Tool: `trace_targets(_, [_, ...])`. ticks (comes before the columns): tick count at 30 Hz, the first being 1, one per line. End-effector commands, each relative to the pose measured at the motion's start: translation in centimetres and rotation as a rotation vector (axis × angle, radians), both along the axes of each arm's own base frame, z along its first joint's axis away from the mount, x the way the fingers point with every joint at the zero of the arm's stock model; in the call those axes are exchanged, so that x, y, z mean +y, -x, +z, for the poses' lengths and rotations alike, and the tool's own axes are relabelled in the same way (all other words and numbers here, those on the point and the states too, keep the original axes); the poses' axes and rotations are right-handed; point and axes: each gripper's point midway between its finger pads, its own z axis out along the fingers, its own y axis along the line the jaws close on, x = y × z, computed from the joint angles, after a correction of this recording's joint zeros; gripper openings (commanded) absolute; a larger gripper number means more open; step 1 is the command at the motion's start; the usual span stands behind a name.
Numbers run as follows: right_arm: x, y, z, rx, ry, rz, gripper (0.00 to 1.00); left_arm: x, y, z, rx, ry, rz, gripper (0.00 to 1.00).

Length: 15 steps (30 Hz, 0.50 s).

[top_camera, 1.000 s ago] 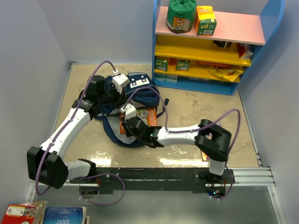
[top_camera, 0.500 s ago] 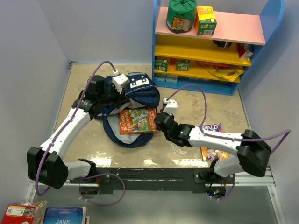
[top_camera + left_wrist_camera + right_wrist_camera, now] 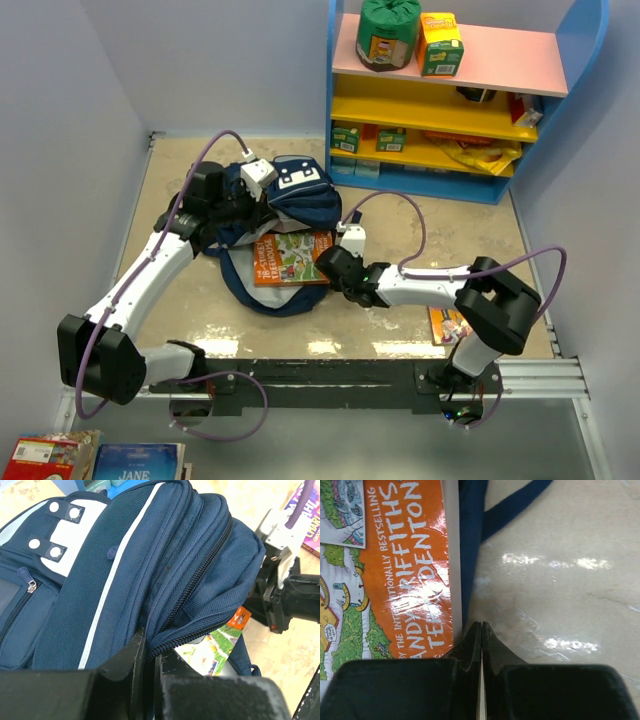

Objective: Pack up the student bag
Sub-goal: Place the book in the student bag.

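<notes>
Two tools noted: left tool (image 3: 150, 652) pinched the student bag (image 3: 125, 565) at its opening; right tool (image 3: 481, 630) pressed together at orange book's (image 3: 405, 570) edge.

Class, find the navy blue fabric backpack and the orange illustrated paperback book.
navy blue fabric backpack (image 3: 305, 205): top external view, its navy body.
orange illustrated paperback book (image 3: 292, 258): top external view, middle of cover.

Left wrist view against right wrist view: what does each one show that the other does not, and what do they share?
Only left wrist: the student bag body with its white patches, and the left gripper pinching its opening edge. Only right wrist: the right gripper shut, empty, beside a corner of the book, and bare table. Both: the book and navy bag fabric.
</notes>
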Motion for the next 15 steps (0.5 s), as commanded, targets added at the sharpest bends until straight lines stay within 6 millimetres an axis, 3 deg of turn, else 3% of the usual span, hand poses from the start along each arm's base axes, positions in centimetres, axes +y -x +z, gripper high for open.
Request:
trace_targets(1, [5.3, -1.8, 4.2, -0.064, -0.185, 0.047, 0.0, -1.1, -0.5, 4.2, -0.13, 0.07, -0.044, 0.0])
trace_targets(7, [9.1, -4.3, 7.6, -0.133, -0.229, 0.075, 0.0, -1.1, -0.6, 4.0, -0.123, 0.068, -0.04, 0.0])
trace_targets(12, [11.3, -5.0, 5.5, -0.104, -0.229, 0.105, 0.0, -1.1, -0.4, 3.8, -0.122, 0.069, -0.043, 0.0])
trace_targets(15, [11.2, -5.0, 4.9, -0.099, -0.218, 0.109, 0.0, -1.0, -0.3, 3.7, -0.124, 0.061, -0.04, 0.0])
